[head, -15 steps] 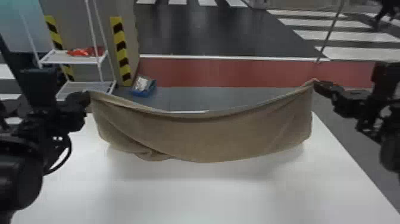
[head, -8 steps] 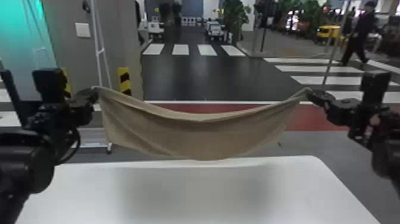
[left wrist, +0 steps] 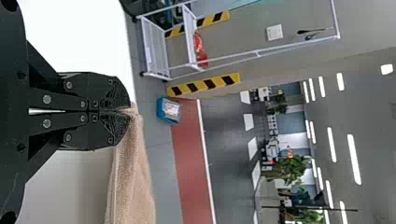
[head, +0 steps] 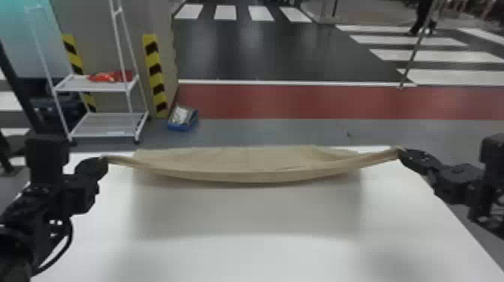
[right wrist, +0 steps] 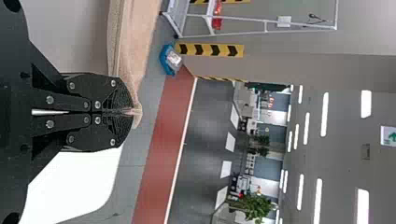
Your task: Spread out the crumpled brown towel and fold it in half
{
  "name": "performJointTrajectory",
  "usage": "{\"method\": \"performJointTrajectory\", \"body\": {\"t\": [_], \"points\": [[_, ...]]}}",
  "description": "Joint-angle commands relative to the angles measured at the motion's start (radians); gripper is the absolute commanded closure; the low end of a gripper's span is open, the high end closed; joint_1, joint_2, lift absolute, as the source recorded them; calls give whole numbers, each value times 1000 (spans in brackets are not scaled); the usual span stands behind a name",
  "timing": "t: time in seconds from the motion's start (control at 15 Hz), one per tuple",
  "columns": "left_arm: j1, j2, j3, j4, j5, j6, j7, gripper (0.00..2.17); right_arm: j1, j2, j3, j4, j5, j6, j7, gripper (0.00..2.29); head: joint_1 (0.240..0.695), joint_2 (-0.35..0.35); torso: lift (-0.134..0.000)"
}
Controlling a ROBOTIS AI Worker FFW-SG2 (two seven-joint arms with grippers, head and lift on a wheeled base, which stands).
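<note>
Brown towel (head: 240, 165) strung left to right, its free cloth on the far side

The left end effector (left wrist: 127, 112) is closed on one upper corner and the right end effector (right wrist: 130, 112) on the other, so neither is nearer: the towel lies between them, over the far part of the white surface (head: 240, 258). Its long axis runs left to right, the held edge sagging in the middle toward the near side. The loose cloth lies beyond that edge; how much of it touches down cannot be told. Laying it flat probably calls for both end effectors to draw nearward and down together, level, lest the towel skew.
</note>
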Motion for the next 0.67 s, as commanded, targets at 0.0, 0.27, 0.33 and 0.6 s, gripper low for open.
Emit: {"method": "performJointTrajectory", "body": {"t": [0.0, 0.27, 0.33, 0.6], "points": [[136, -8, 22, -101, -32, 0, 2, 1386, 124, -4, -45, -89, 0, 16, 8, 1180, 626, -61, -125], [342, -37, 52, -304, -118, 68, 9, 1386, 292, 3, -147, -204, -16, 31, 53, 1180, 695, -93, -125], [391, -47, 62, -348, -130, 80, 13, 1386, 327, 3, -177, -215, -28, 31, 67, 1180, 695, -100, -125], [541, -65, 110, -450, -130, 160, 15, 1386, 419, 23, -286, -250, -40, 28, 123, 1177, 695, -137, -125]]}}
